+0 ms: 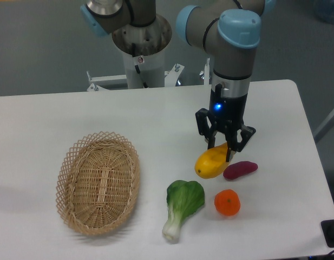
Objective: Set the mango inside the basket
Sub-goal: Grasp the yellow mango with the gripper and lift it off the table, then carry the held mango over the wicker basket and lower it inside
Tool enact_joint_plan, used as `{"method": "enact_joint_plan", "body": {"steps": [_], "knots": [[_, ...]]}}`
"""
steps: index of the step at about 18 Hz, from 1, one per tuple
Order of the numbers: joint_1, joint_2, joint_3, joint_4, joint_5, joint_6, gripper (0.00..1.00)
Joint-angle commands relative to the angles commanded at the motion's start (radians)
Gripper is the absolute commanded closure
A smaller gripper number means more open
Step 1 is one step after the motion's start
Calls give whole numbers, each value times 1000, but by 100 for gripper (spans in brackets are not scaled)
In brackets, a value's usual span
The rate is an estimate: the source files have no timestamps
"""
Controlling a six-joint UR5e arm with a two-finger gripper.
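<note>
Three food items are lying on the right half of the white table (156, 116), while the basket (99, 183) is sitting empty on the left half, well apart from them. The mango (211, 162) is held in the gripper above the tabletop, its long axis tilting from lower left to upper right. Below it on the right is lying the purple sweet potato (240, 169); the two are not touching. The tangerine (227, 202) is sitting in front of the sweet potato, and the leafy green vegetable (182, 207) is lying in front of the mango.

The gripper (222, 148) is pointing down at a tilt over the upper right end of the mango. This mostly downward pose is probably chosen because the fruit was lying on the table, so that a descent from above could bring the fingers around it. The fingers are standing spread, one on either side of the mango's upper end, and the fruit's tip is showing between them. The pads are pressing on the skin, though the contact is not visible at this size; the jaws are appearing parted rather than clenched, and the mango is hanging, not bearing on the table. The task is judged to be past the grasping step, with lifting done and carrying to the basket not yet done.
</note>
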Motion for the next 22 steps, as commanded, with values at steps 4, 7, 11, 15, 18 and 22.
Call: {"method": "enact_joint_plan", "body": {"steps": [4,7,11,15,18,22], "knots": [[-3,2,-2,-2,3,-8,62],[-9,0,-8,0,3,-17,62],[-21,5,-18,-2,6,-66,62],[-72,12,-26,2,17,-165,62],[-127,6,-40,21,15,-268,62],[-213,2,-49,31,29,-386,62]]}}
